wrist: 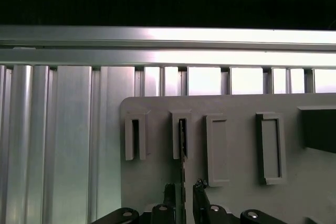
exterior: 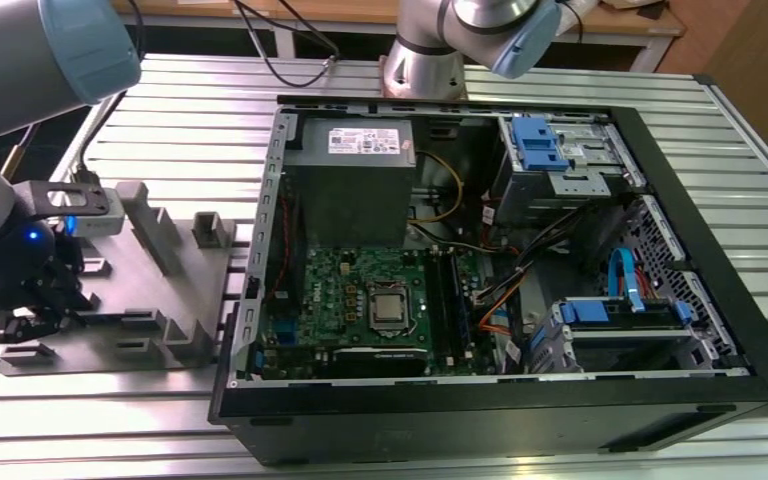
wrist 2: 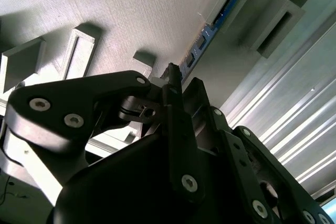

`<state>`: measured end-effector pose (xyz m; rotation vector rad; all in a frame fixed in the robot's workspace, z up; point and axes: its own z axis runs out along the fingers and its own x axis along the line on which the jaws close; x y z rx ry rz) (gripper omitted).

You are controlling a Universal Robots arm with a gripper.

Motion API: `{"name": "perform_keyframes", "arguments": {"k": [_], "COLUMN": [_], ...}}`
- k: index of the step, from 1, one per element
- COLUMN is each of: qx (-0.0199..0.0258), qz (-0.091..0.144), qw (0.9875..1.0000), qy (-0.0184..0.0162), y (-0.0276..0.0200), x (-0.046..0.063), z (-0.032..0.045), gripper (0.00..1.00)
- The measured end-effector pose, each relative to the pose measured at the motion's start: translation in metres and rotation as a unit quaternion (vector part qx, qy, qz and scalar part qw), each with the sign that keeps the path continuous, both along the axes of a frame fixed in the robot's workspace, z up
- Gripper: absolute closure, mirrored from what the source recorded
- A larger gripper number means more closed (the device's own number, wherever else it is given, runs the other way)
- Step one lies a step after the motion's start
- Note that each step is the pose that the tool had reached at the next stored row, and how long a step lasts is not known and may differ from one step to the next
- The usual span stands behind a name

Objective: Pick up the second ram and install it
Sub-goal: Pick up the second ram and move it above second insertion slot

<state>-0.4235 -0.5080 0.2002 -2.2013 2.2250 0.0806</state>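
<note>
Pick step in hand: the gripper [wrist: 184,186] straddles the second ram [wrist: 182,156], which stands edge-up in its grey tray [wrist: 147,182] slot. The jaws are apart. Closing likely calls for square contact on both board faces.

Exterior view: bright, even light from overhead. The slatted counter [exterior: 157,90] carries a soft sheen with no hard glare. The inside of the computer case [exterior: 491,405] is dimmer, shaded along its walls. A small blue light [exterior: 33,236] glows at the exterior view's left.

First wrist view: a strong white glare band lies across the counter's rail, and the area beyond it is near black. The grey tray [wrist: 241,145] is evenly lit, its slots dark.

Second wrist view: bright, with a greenish cast. The claw [wrist 2: 184,82] reads as a dark mass. The tray's blocks throw soft shadows, and bright streaks run along the counter slats.
</note>
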Motion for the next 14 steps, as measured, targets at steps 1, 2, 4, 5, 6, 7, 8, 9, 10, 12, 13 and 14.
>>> {"name": "perform_keyframes", "arguments": {"k": [1,2,4,5,6,7,8,9,10,12,13,14], "qx": [0.0000,-0.0001,0.0000,0.0000,0.0000,0.0000,0.0000,0.0000,0.0000,0.0000,0.0000,0.0000], "qz": [0.000,0.000,0.000,0.000,0.000,0.000,0.000,0.000,0.000,0.000,0.000,0.000], "qw": [1.0000,1.0000,1.0000,1.0000,1.0000,1.0000,1.0000,1.0000,1.0000,1.0000,1.0000,1.0000], "qy": [0.0000,0.0001,0.0001,0.0000,0.0000,0.0000,0.0000,0.0000,0.0000,0.0000,0.0000,0.0000], "y": [0.0000,0.0000,0.0000,0.0000,0.0000,0.0000,0.0000,0.0000,0.0000,0.0000,0.0000,0.0000], "x": [0.0000,0.0000,0.0000,0.0000,0.0000,0.0000,0.0000,0.0000,0.0000,0.0000,0.0000,0.0000], "z": [0.0001,0.0004,0.0004,0.0004,0.0004,0.0004,0.0004,0.0004,0.0005,0.0006,0.0006,0.0006], "gripper": [0.75,0.75,0.75,0.75,0.75,0.75,0.75,0.75,0.77,0.77,0.84,0.84]}}
